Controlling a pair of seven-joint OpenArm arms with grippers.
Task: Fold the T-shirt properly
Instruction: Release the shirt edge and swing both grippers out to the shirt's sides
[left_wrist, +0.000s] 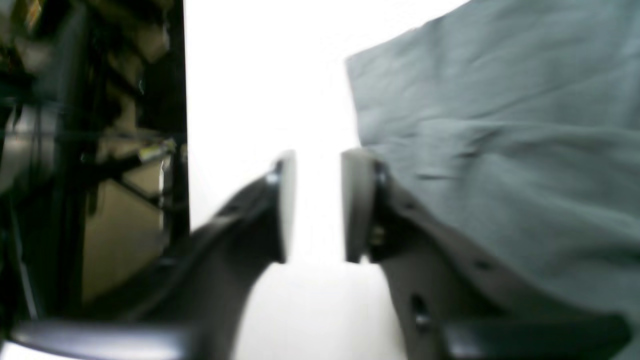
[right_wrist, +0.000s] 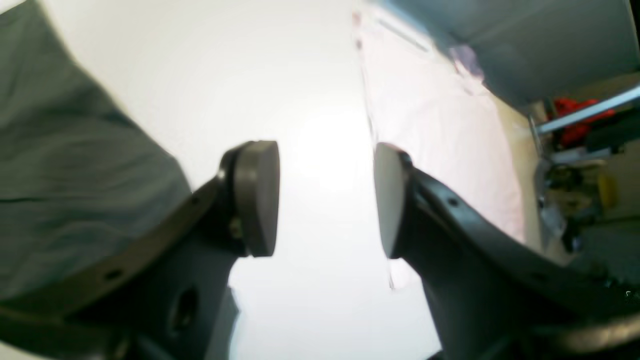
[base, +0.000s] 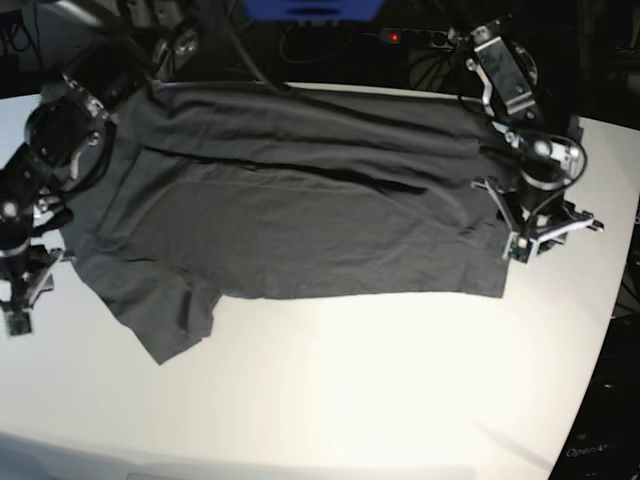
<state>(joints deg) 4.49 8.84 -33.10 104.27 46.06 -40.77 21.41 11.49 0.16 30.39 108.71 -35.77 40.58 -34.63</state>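
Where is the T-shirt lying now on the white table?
In the base view the T-shirt lies spread across the far half of the white table, between the left gripper and the right gripper.

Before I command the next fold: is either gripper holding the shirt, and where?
Nothing is held: left gripper and right gripper are both open beside the T-shirt.

White table, blue box and power strip behind it
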